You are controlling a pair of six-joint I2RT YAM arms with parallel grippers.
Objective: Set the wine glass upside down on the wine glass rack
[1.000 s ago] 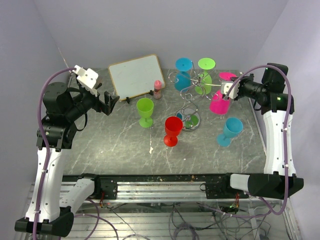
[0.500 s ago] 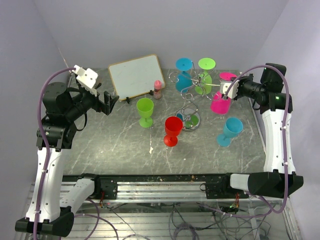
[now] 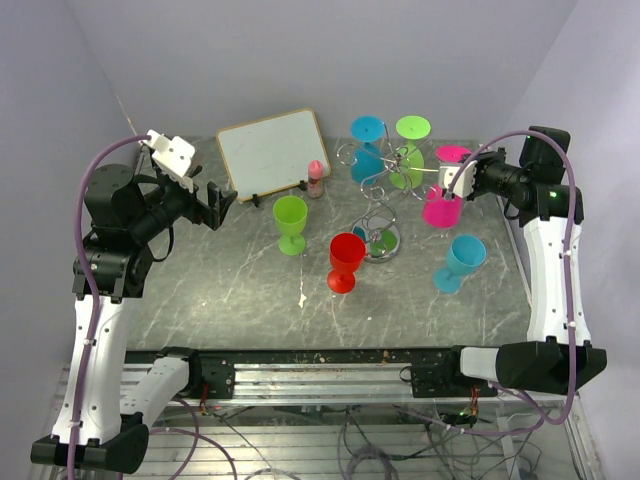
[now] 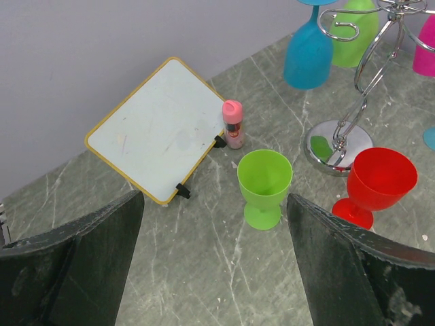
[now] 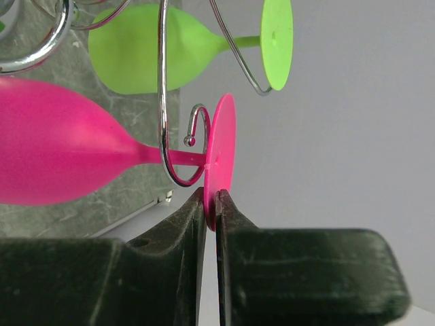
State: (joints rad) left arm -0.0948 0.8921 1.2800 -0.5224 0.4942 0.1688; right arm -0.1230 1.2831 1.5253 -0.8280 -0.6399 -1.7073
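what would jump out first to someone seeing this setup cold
The silver wine glass rack at back right stands out, with a blue glass, a green glass and the pink wine glass hanging upside down from it. The right gripper pinches the pink foot. Nearer stand an upright green glass, a red glass and an upright blue glass.

Pale lilac walls (image 3: 300, 50) around a grey marbled table (image 3: 200, 290) (thin white veins), soft even light
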